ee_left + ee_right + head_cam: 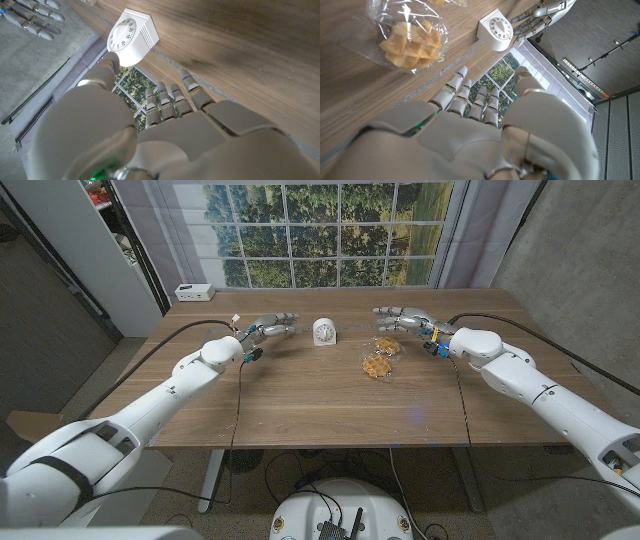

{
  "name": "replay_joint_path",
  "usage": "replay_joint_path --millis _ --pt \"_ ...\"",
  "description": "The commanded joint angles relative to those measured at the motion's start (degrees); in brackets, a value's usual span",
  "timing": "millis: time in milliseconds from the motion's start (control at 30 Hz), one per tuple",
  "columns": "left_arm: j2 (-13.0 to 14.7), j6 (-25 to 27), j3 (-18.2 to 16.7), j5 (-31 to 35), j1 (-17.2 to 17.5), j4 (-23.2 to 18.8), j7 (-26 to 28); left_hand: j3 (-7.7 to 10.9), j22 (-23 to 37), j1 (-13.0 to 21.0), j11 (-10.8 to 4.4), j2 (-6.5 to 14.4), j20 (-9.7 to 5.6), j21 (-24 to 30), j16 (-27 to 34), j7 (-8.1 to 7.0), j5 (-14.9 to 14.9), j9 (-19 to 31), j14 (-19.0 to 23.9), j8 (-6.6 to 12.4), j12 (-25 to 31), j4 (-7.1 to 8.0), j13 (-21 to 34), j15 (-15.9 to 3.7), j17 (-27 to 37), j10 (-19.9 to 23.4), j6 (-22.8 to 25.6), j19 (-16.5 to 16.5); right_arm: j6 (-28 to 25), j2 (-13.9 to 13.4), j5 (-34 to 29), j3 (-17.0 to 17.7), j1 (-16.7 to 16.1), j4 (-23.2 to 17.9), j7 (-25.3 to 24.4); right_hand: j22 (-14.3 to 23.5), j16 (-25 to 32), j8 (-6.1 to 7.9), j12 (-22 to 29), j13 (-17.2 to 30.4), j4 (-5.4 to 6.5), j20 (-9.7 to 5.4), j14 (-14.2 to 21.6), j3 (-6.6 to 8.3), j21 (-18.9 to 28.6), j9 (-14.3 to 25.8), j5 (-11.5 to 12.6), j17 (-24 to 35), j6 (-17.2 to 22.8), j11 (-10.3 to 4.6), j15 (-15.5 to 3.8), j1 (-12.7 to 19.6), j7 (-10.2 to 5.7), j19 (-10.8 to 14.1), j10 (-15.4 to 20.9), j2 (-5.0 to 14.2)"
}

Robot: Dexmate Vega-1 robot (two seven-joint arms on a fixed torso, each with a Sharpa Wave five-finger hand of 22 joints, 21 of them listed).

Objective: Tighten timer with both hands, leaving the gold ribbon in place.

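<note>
Hands (pixel 272 326) (pixel 402 319) open, flanking timer (pixel 324 332)

Lab — printed window backdrop (pixel 325 230)

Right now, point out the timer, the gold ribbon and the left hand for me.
timer (pixel 323 332), head view, on its white dial face.
gold ribbon (pixel 377 365), head view, on the crinkled golden bundle in clear wrap.
left hand (pixel 268 327), head view, on the back of the hand.
</note>
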Motion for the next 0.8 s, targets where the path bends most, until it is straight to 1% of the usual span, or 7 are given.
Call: replay_joint_path --millis 33,200,367,533,633,767,800 --pt "-4.7 -5.3 5.0 4.6 -8.6 13.5 -4.9 -0.56 0.1 1.6 -0.21 0.0 -0.1 0.1 0.4 -0.21 0.9 0.3 0.8 0.59 0.5 0.05 0.4 -2.15 0.2 1.0 1.0 0.0 -0.2 -1.3 1.0 1.6 -3.4 -3.2 -2.6 0.1 0.3 0.39 0.5 0.3 0.06 0.1 -0.2 -0.03 -0.3 0.1 0.6 0.1 -0.1 -0.2 -8.57 0.7 -0.18 0.0 0.0 0.02" --pt "-7.1 -8.1 6.6 5.7 -11.6 19.5 -5.9 -1.37 0.2 2.8 -0.46 -0.3 -0.15 0.2 0.6 -0.6 1.8 0.6 1.4 1.16 1.2 0.32 0.9 -2.72 0.2 2.3 2.6 -0.2 -0.4 -2.2 1.3 2.4 -5.1 -5.0 -4.1 0.1 0.3 0.43 0.5 0.4 0.13 0.08 -0.1 -0.11 -0.4 0.1 0.6 0.2 -0.1 -0.28 -8.59 0.9 -0.18 0.0 0.0 0.02" --pt "-8.6 -9.6 8.1 7.0 -13.4 22.8 -6.1 -2.15 0.2 3.2 -0.77 -0.6 -0.16 0.2 0.7 -1.1 2.4 0.8 1.9 1.57 1.7 0.71 1.3 -2.96 0.3 3.2 3.7 -0.3 -0.4 -2.7 1.5 3.2 -6.9 -6.6 -5.6 0.1 0.3 0.47 0.6 0.4 0.21 0.11 -0.2 -0.22 -0.5 0.1 0.6 0.2 0.0 -0.22 -8.54 1.0 -0.19 0.0 0.1 0.02" --pt "-11.5 -12.6 9.6 7.6 -16.3 29.6 -6.6 -2.7 0.2 3.5 -0.8 -0.6 0.13 0.2 0.7 -1.08 3.1 1.1 1.8 2.04 1.9 1.1 1.7 -3.01 0.4 3.2 4.9 -0.6 -0.3 -3.1 1.8 3.8 -8.2 -7.8 -6.7 0.1 0.4 0.54 0.7 0.5 0.31 0.12 -0.1 -0.35 -0.6 0.1 0.5 0.2 0.1 -0.16 -8.61 1.0 -0.11 0.1 0.2 0.04" --pt "-12.7 -13.2 10.5 8.2 -17.6 32.1 -6.1 -3.56 0.3 3.5 -0.52 -0.7 0.21 0.0 0.1 -1.42 3.8 1.5 0.1 2.29 1.1 1.63 2.1 -2.25 0.6 1.1 5.6 -1.3 -0.5 -3.4 1.9 4.2 -9.0 -8.5 -7.4 0.1 0.4 0.57 0.7 0.5 0.35 0.15 -0.1 -0.41 -0.7 0.1 0.5 0.2 0.1 -0.13 -8.59 1.1 -0.08 0.1 0.2 0.04" --pt "-14.5 -14.2 11.9 8.9 -19.4 36.1 -5.6 -4.95 0.3 4.0 0.42 -0.8 0.48 -0.2 -0.6 -2.05 4.9 2.1 -3.6 2.83 0.1 2.04 2.6 -1.09 0.6 -2.2 7.2 -2.8 -0.4 -3.6 2.1 4.6 -9.9 -9.2 -8.3 0.1 0.5 0.6 0.8 0.5 0.4 0.17 -0.1 -0.5 -0.8 0.1 0.5 0.3 0.1 -0.07 -8.58 1.1 -0.09 0.1 0.2 0.05" --pt "-15.0 -14.2 12.1 8.9 -19.7 36.9 -5.5 -5.56 0.3 4.3 0.34 -0.8 0.57 -0.3 -0.7 -2.05 5.4 2.3 -4.9 3.19 -0.5 2.2 2.7 -0.55 0.6 -3.7 8.3 -3.4 -0.6 -3.7 2.1 4.7 -10.1 -9.5 -8.4 0.1 0.5 0.6 0.7 0.6 0.41 0.17 -0.1 -0.51 -0.8 0.1 0.5 0.3 0.1 -0.1 -8.61 1.1 -0.09 0.1 0.2 0.05"
